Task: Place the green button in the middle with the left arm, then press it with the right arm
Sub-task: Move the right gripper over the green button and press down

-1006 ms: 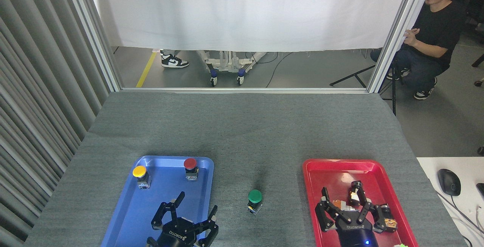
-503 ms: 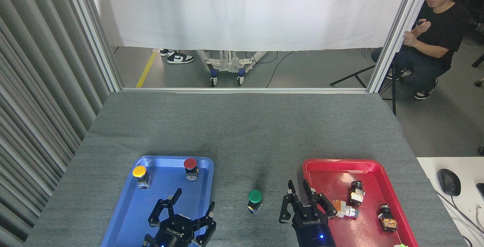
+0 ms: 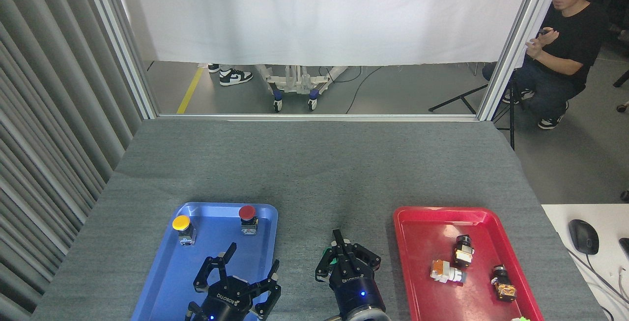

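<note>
Green button (image 3: 326, 254) sits on grey cloth (image 3: 314, 173) between blue tray (image 3: 167, 272) and red tray (image 3: 422, 220) (mostly hidden; only green sliver shows). Our right gripper (image 3: 344, 257) directly over button, fingers drawn together. Our left gripper (image 3: 241, 272) over blue tray, fingers spread, holding nothing.

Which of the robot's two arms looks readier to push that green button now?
The right. The right gripper hangs directly over the green button on the grey cloth, fingers drawn together. The left gripper sits open over the blue tray.
</note>
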Robot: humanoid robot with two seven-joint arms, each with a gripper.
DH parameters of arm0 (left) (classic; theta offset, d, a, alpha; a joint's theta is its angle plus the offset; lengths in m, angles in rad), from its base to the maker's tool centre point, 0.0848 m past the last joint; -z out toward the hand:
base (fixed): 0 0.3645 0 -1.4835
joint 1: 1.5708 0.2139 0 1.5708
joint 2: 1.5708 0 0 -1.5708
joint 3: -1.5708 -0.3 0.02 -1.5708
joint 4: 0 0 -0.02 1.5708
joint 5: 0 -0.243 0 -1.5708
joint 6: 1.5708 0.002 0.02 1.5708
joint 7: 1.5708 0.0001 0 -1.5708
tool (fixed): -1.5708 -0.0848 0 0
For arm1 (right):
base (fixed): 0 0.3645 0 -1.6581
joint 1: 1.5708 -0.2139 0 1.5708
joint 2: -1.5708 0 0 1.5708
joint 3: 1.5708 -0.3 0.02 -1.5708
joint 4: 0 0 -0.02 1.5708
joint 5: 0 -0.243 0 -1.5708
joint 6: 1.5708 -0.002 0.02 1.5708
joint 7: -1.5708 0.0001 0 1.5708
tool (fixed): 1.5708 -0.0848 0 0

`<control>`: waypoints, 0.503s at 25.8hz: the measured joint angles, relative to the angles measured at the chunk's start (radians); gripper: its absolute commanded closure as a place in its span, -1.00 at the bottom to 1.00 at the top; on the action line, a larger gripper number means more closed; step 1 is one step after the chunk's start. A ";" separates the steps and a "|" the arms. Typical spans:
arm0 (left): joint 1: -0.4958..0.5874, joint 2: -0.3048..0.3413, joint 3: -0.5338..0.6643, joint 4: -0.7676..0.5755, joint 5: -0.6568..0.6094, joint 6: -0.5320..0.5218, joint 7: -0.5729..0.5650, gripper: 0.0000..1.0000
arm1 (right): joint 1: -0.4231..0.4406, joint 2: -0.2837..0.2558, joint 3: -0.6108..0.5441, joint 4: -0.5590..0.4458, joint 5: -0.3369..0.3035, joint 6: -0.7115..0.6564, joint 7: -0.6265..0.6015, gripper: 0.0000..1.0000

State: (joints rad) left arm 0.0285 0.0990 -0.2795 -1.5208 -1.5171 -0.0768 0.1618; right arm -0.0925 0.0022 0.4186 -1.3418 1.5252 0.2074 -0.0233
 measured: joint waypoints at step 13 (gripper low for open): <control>-0.005 0.001 0.000 0.020 0.002 -0.002 0.003 -1.00 | -0.024 0.022 0.028 0.148 0.023 0.031 -0.001 0.72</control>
State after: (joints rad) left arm 0.0233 0.0998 -0.2792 -1.5004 -1.5154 -0.0790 0.1650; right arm -0.1167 0.0241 0.4465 -1.1937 1.5482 0.2388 -0.0248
